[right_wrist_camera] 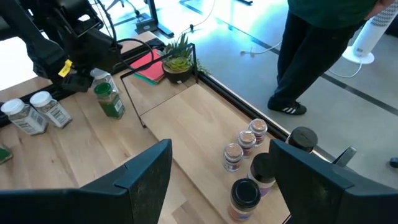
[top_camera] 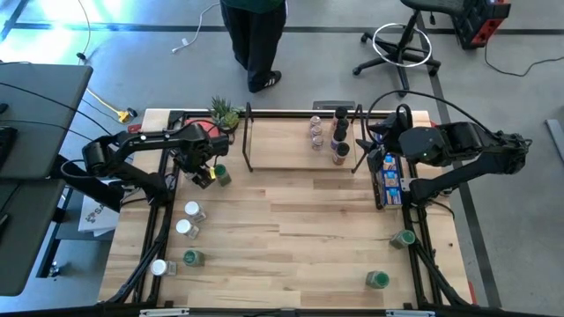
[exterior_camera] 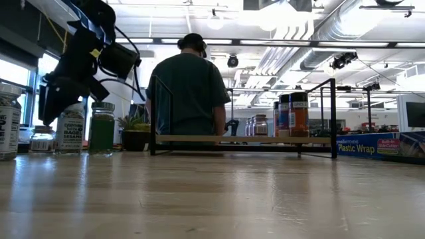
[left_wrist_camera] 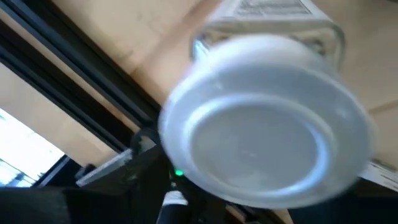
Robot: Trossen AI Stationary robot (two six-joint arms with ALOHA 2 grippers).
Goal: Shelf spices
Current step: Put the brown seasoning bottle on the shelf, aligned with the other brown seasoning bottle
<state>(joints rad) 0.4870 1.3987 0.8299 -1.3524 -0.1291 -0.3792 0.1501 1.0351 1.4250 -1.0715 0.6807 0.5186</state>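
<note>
The left gripper [top_camera: 204,173] hangs over the table's left rear part, just left of the shelf [top_camera: 282,165]. Right under its wrist camera stands a white-capped jar [left_wrist_camera: 267,143]; that view shows the cap filling much of the frame, but only parts of the fingers, so I cannot tell whether they touch or grip it. A green-filled jar [top_camera: 220,173] stands just beside that gripper, between it and the shelf's left rail.

The right gripper [right_wrist_camera: 217,171] waits above the shelf's right end with its fingers spread wide and nothing between them. Below it, several jars [top_camera: 328,135] are grouped on the shelf near the right rail.

More spices stand loose on the tabletop [top_camera: 291,246]: 2 white-capped jars [top_camera: 189,220] and 2 more nearer the front on the left, 2 green-lidded jars [top_camera: 389,258] on the right. A blue box [top_camera: 389,176] lies along the right of the shelf, a potted plant [top_camera: 225,112] sits at its left rear corner, and a person [top_camera: 256,40] stands behind the table.
</note>
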